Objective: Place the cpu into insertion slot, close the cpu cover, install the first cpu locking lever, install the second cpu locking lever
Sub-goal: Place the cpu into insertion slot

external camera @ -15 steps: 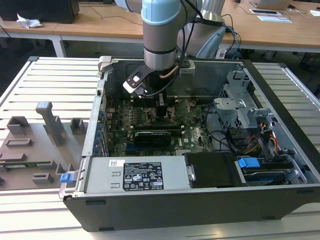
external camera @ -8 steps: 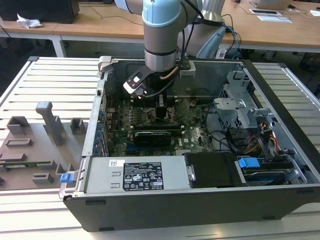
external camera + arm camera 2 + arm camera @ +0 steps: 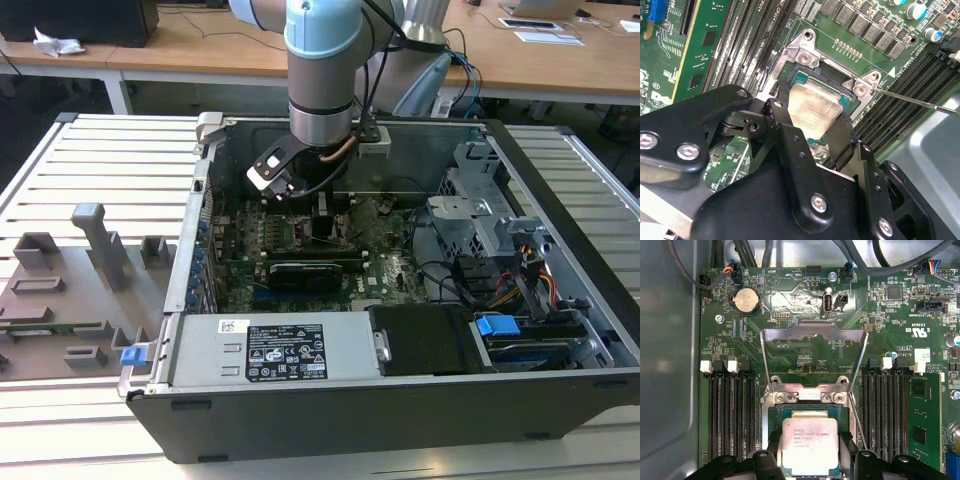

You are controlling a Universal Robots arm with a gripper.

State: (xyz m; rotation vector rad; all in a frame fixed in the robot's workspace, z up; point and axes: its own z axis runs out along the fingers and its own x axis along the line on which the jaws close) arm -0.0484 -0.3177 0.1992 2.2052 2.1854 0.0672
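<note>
One cpu (image 3: 810, 446) at one insertion slot (image 3: 776, 420), gripper (image 3: 812, 110) astride; one cpu cover (image 3: 790, 332) (raised)

You have an open computer case (image 3: 400, 415) on a slatted metal table (image 3: 110, 160), its labelled power supply (image 3: 290, 350) along the near side. A grey fixture board (image 3: 60, 300) lies just beside it, on the exterior view's left. Wooden desks (image 3: 200, 45) stand at the far side. In the first wrist view, a coin battery (image 3: 746, 301) sits near the memory slots (image 3: 730, 410).
</note>
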